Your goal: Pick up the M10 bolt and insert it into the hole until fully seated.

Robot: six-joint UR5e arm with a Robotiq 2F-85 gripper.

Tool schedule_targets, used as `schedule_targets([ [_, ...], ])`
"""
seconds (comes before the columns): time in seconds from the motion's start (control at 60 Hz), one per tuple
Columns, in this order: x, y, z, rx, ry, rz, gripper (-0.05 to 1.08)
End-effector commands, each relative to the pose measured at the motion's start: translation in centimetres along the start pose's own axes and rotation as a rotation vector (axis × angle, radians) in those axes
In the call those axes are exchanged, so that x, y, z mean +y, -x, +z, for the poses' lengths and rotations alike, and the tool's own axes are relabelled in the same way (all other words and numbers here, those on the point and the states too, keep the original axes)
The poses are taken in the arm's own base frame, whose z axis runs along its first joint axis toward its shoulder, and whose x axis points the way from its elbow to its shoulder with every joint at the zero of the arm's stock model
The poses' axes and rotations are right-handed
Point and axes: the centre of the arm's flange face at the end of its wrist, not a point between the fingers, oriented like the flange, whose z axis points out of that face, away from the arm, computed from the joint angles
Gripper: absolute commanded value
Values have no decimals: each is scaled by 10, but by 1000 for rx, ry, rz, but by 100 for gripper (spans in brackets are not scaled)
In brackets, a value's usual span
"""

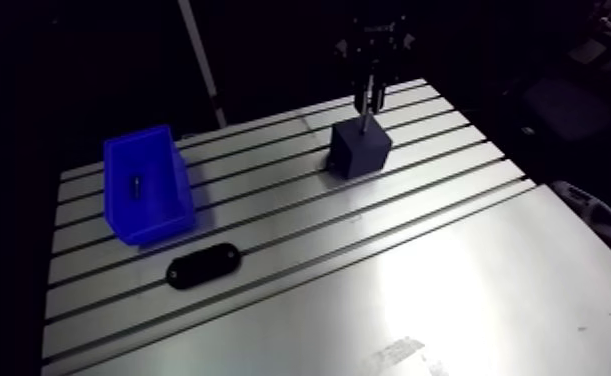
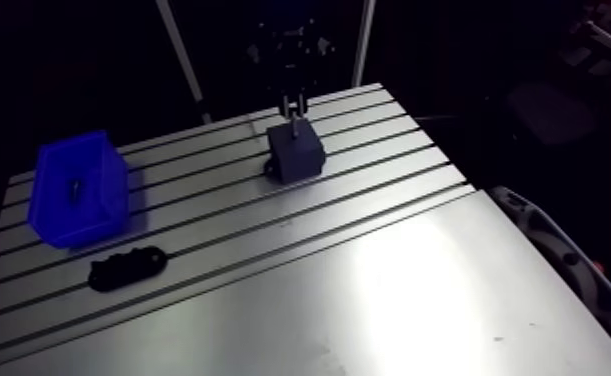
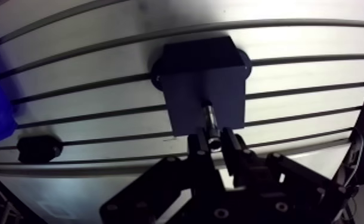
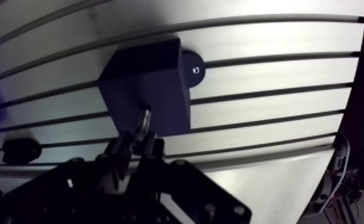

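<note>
A dark cube-shaped block stands on the slotted table towards the far right. My gripper hangs straight over it, shut on the M10 bolt, which points down between the fingers. The bolt's lower end meets the block's top face; how deep it sits in the hole I cannot tell. In the arm view the gripper is just above the block, with the bolt showing as a thin bright shaft.
A blue bin stands at the table's left with a small bolt lying inside. A black oval part lies in front of the bin. The block's round base foot sticks out beside it.
</note>
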Motion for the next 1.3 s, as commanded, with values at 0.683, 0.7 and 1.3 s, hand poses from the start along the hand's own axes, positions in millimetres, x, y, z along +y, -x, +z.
schedule_targets([
  [0.683, 0, -5, 10, -6, -1, -2, 103],
  [0.7, 0, -5, 10, -6, -1, -2, 103],
  [1.3, -2, -2, 2, 22, 7, -13, 0],
])
